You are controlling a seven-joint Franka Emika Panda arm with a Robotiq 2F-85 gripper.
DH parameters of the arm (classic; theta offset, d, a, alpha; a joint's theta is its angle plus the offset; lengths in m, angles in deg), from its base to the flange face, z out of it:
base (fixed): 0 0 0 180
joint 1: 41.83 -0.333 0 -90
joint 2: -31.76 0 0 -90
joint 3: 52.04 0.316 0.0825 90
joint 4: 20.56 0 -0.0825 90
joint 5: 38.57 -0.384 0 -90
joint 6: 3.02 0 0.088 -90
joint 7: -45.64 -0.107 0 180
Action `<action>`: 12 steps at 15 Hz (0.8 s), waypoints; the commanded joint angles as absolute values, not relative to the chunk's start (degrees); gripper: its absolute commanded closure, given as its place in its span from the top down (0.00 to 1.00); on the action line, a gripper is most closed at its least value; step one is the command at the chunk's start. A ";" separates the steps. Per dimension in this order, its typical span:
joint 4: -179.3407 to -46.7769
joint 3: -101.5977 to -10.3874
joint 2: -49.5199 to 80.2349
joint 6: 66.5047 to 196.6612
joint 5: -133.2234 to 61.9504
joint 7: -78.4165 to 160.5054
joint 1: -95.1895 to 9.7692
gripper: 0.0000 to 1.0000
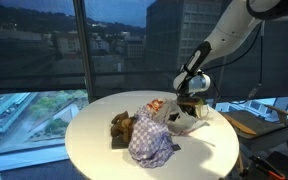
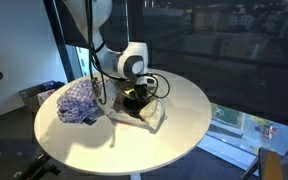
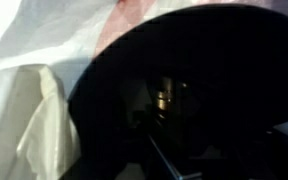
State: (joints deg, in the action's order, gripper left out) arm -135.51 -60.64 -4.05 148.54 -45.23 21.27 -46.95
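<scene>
Found gripper (image 2: 133, 95) low over dark item (image 2: 136, 104) atop white sheet (image 2: 155, 119). Could not tell jaw spread, masked by shadow. Noted wrist view blurred, mostly filled by dark round mass (image 3: 194, 100).

Upper-floor office or lab room indicated. Floor-to-ceiling windows (image 1: 34, 50) seen along wall. Tall city buildings (image 1: 184, 30) and streets seen outside, well below. Round white surface (image 1: 94, 135) placed beside glass. Robot arm (image 1: 222, 38) seen reaching over it.
</scene>
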 commanded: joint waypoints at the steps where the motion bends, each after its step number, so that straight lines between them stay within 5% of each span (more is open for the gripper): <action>1: -135.17 -63.72 -3.08 146.90 -41.78 17.48 -50.11 0.22; 3: -137.62 -64.78 -0.22 147.13 -40.63 15.79 -51.38 0.10; 8: -143.82 -68.32 7.99 146.05 -35.27 9.36 -55.70 0.14; 12: -149.28 -61.88 17.12 140.66 -38.37 15.84 -51.53 0.14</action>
